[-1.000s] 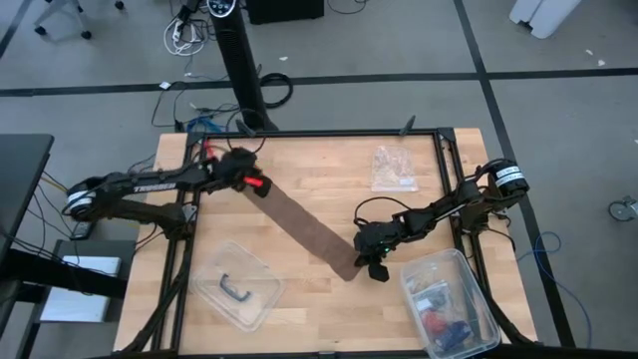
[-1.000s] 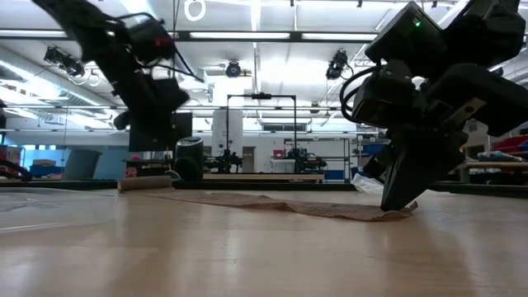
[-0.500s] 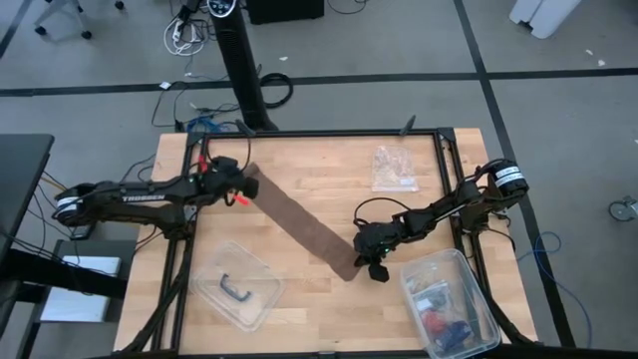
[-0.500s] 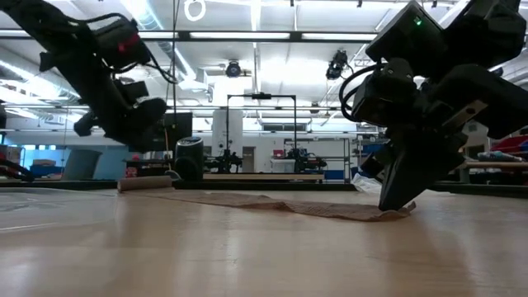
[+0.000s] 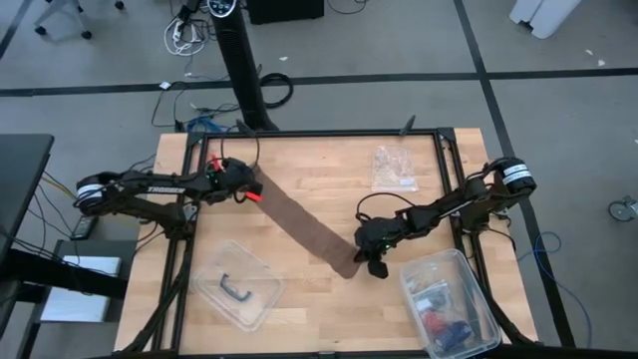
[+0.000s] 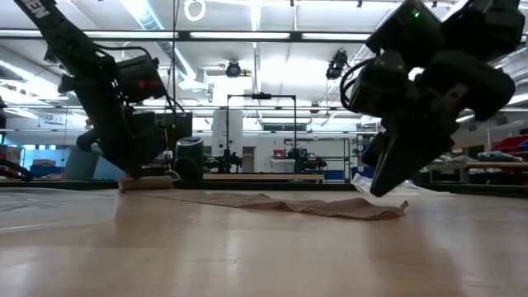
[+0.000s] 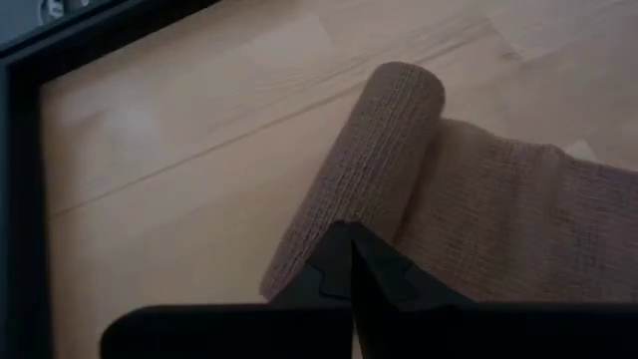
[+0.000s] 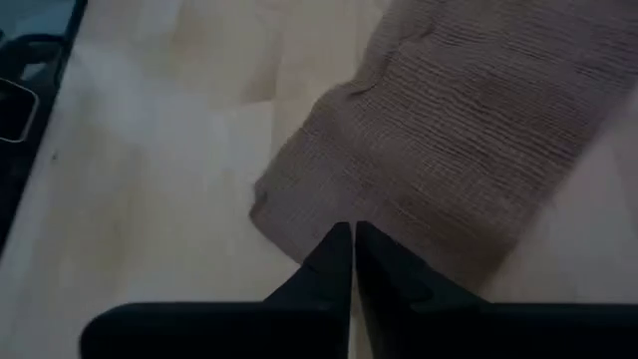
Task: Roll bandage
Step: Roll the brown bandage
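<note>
Barely begun, the bandage (image 5: pixel 304 227) had a small roll at its far-left end; closed left gripper (image 5: pixel 242 186) touched it, right gripper (image 5: pixel 371 261) near-closed above its loose end.

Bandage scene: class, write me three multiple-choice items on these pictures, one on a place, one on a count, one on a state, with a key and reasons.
1. Where is the rolled end of the bandage?
A. By the left gripper
B. Inside the clear tub
C. On the floor

2. How many clear tubs stand on the table?
A. None
B. Two
C. Five

3. How does most of the bandage lie?
A. Fully rolled up
B. Flat, as a strip across the table
C. Hanging in the air

Key: 1 A, the roll lies just before the left gripper. 2 B, one empty tub near the left arm, one filled tub near the right gripper. 3 B, the strip runs slantwise between both grippers.
</note>
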### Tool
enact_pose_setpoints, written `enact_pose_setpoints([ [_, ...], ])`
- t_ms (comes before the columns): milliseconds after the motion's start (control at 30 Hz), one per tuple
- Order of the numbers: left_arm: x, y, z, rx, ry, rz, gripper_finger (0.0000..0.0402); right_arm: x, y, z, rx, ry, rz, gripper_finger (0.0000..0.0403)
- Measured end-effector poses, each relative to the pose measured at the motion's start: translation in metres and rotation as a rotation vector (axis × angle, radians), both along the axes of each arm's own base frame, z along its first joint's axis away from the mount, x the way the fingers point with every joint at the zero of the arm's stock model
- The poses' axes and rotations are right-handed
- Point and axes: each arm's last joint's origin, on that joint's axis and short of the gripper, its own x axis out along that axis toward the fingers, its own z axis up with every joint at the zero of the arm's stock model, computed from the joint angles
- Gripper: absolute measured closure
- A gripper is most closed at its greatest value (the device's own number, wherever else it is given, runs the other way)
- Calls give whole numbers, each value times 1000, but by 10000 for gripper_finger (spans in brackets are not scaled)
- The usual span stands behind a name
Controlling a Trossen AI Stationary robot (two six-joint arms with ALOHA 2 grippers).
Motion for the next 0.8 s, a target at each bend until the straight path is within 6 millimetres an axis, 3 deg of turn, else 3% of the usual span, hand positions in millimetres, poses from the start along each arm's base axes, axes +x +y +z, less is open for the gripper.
enact_pose_setpoints([
  [333,15,6,1,62,-49,-121,402,-7,-3,44,-30,-186,19,323],
  [433,17,8,3,81,-48,-134,402,-8,-3,43,-70,-181,43,327],
  [567,23,6,20,113,-133,-167,402,-6,-3,27,-84,-116,48,361],
  [667,35,-6,34,99,-284,-392,402,-4,-1,20,-96,-90,49,394],
  [800,58,-31,48,57,-513,-724,402,-6,1,31,-127,-113,29,394],
])
